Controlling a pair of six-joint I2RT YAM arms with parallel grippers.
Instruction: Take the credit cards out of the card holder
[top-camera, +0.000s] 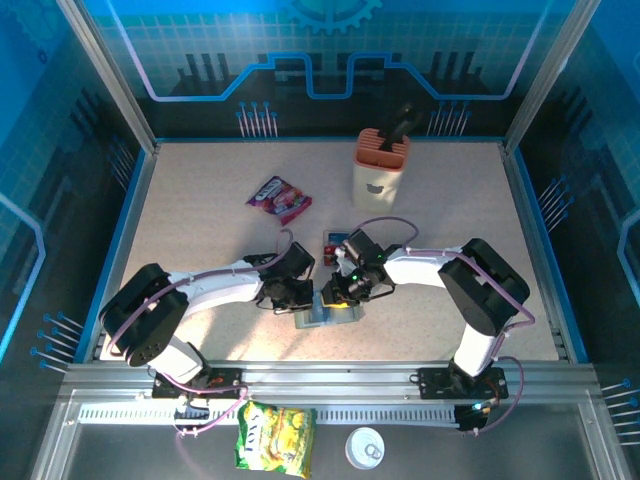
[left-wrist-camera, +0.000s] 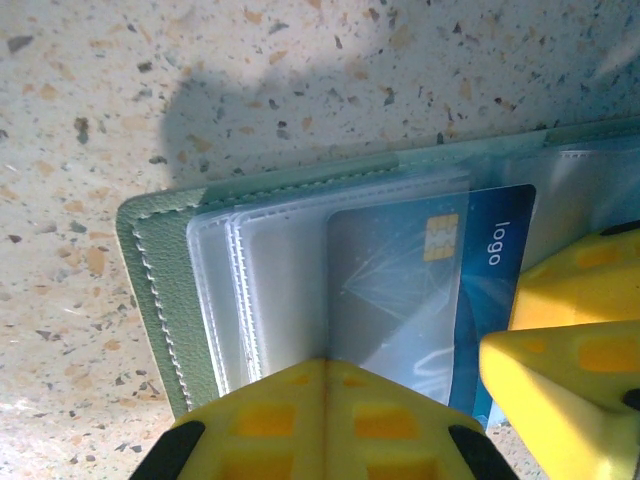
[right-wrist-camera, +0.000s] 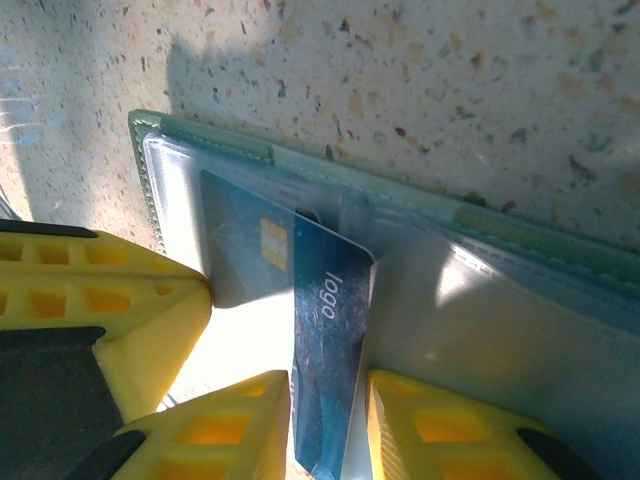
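Note:
The grey-green card holder (top-camera: 322, 316) lies open on the table between both arms, its clear pockets (left-wrist-camera: 270, 270) facing up. A blue credit card (right-wrist-camera: 330, 300) marked "logo" sticks partway out of a pocket. My right gripper (right-wrist-camera: 328, 385) is closing on it, one yellow finger at each side. My left gripper (left-wrist-camera: 325, 368) is shut with nothing between its fingers, its joined tips resting on the holder's pocket beside the blue card (left-wrist-camera: 480, 250). Another small red and blue card (top-camera: 334, 240) lies on the table behind the right wrist.
A beige knife block (top-camera: 380, 165) stands at the back and a purple-red snack packet (top-camera: 279, 198) lies left of it. A yellow packet (top-camera: 276, 437) and a white lid (top-camera: 365, 447) lie off the table's near edge.

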